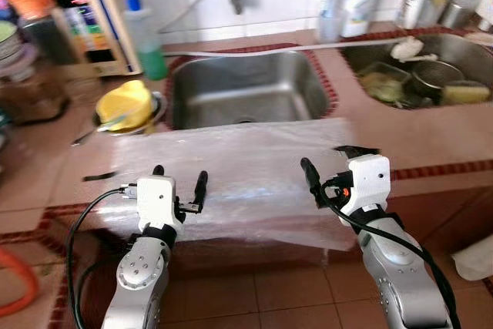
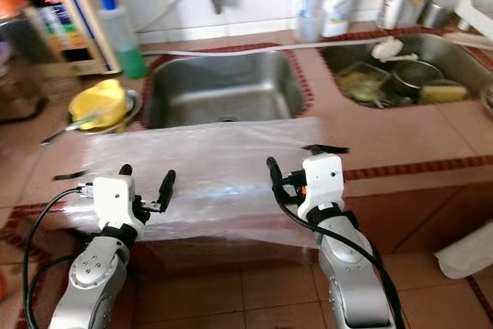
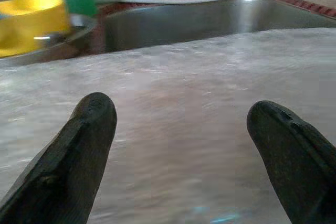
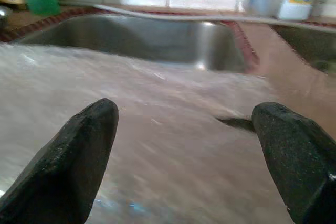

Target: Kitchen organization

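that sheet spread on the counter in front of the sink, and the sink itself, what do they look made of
The sheet looks like thin clear plastic film: the counter's colour shows through it, and it has a whitish crinkled sheen. The sink looks like stainless steel: grey brushed metal with soft reflections. The counter appears to be reddish-brown tile, though blur leaves that open.

plastic sheet (image 1: 246, 167) on counter (image 1: 431, 140) before sink (image 1: 246, 86) | bowl (image 1: 125, 104) left of sink

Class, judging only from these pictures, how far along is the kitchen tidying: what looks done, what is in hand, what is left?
Done: little; a clear plastic sheet lies spread over the counter before the empty sink.
In hand: nothing yet. The left gripper and right gripper hover open over the sheet's near edge.
Left: the yellow bowl and the dishes in the second sink.
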Tool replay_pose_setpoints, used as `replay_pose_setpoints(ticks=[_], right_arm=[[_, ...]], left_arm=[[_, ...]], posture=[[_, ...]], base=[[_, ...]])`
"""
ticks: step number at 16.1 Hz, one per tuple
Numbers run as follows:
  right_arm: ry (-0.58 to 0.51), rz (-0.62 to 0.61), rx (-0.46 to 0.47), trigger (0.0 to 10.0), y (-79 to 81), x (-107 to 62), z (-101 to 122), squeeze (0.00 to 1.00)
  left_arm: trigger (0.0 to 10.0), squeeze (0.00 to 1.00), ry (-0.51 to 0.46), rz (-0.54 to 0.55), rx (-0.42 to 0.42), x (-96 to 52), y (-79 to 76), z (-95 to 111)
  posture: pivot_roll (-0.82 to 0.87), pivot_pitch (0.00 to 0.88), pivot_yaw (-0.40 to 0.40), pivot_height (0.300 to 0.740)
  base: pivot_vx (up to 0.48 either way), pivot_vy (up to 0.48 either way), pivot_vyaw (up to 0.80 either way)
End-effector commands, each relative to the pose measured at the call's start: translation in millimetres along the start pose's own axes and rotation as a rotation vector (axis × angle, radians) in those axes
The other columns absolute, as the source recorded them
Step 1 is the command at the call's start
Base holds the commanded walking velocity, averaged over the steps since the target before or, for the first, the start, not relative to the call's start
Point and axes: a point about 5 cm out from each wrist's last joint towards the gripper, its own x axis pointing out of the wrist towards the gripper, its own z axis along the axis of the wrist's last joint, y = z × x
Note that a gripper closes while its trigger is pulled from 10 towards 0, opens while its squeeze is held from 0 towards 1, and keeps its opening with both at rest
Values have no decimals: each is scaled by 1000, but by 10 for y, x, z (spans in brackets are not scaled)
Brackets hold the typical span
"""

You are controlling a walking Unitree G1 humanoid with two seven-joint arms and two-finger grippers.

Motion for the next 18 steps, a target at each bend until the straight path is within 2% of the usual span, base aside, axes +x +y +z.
replay_pose_setpoints(ticks=[1, 7, 10, 13, 16, 18], right_arm=[[-10, 8, 2, 10000, 24, -12, 32, 0], [-46, 22, -35, 10000, 25, 32, 110, 0], [-92, 6, -33, 10000, -11, 110, 250, 0], [-128, 24, -28, 10000, 21, 150, 343, 0], [-135, 32, -24, 10000, 56, 165, 359, 0], [-138, 39, -21, 10000, 70, 165, 365, 0]], left_arm=[[10000, 0, 23, 2, 15, -21, 44, -31], [10000, 0, 10, 16, 11, 9, 70, -6], [10000, 0, -39, 4, 2, 43, 104, 97], [10000, 0, -96, -8, -27, 83, 93, 252], [10000, 0, -138, -28, -50, 116, 66, 381], [10000, 0, -146, -34, -52, 119, 74, 398]], posture=[[-238, 114, 90, 740], [-237, 104, 88, 740], [-233, 93, 88, 740], [-227, 90, 87, 740], [-219, 89, 83, 740], [-216, 89, 84, 740]], base=[[0, -289, 0], [0, 0, 0], [0, 0, 0], [0, 0, 0], [0, 0, 0], [0, 0, 0]])
